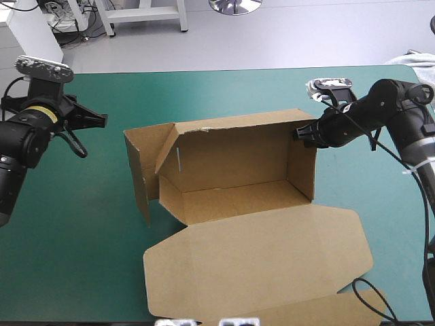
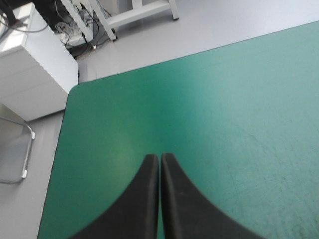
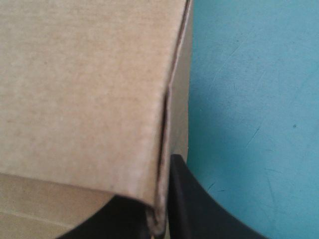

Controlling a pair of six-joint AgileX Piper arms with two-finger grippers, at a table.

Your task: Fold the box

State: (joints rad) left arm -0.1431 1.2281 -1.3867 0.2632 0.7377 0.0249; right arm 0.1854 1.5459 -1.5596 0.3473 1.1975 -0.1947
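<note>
Gripping a wall of the brown box (image 1: 231, 176), right tool (image 1: 300, 134); left tool (image 2: 159, 159) clenched over teal-green cover (image 2: 239, 99).

Both arms (image 1: 24, 139) blk; yellow band (image 1: 42, 113), L wrist; blk fin fingers (image 2: 144, 199).

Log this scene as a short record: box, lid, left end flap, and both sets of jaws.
Box: open tray, back and right walls raised
Lid: flat on the teal-green cover, near side
Left end flap: swung outward, untucked
Right jaws: shut on the box's right wall
Left jaws: shut, empty, apart from the box
</note>
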